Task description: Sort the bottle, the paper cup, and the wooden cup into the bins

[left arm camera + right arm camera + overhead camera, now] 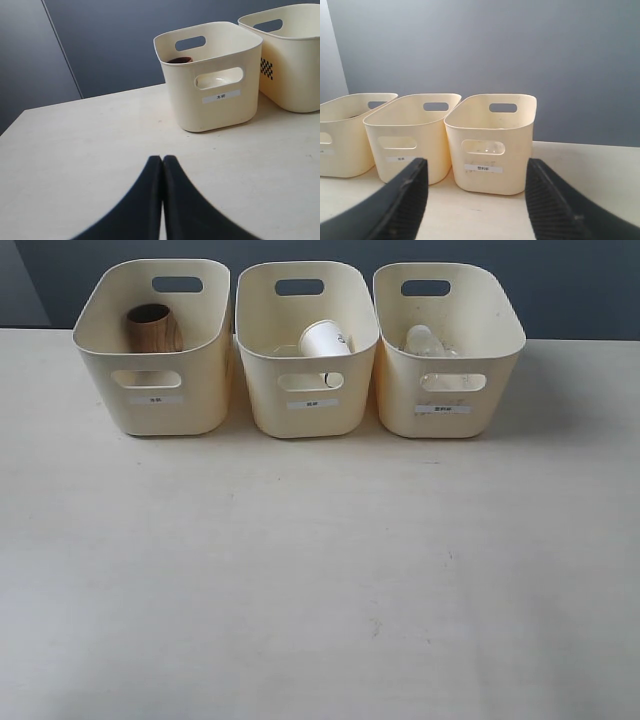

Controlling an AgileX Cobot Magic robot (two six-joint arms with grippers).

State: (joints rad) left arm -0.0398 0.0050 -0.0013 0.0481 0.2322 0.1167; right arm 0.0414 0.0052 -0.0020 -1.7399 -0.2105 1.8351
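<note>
The left end effector [162, 165] is sitting pressed together and empty; the right end effector [476, 192] is spread apart, facing the bins [310, 390]. From the middle bin, the wooden cup [152, 328] is lying leftward, the paper cup [326, 338] inside, the bottle [425, 341] rightward. Sorting looks finished, so retreating clear of the rims seems wise. The pale tabletop [320, 580] is meeting a grey wall [520, 50].

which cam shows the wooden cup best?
Exterior view: the wooden cup stands in the left bin, with its rim and grained side visible. The left wrist view shows only a sliver of its dark rim above the bin wall. The right wrist view shows none of it.
</note>
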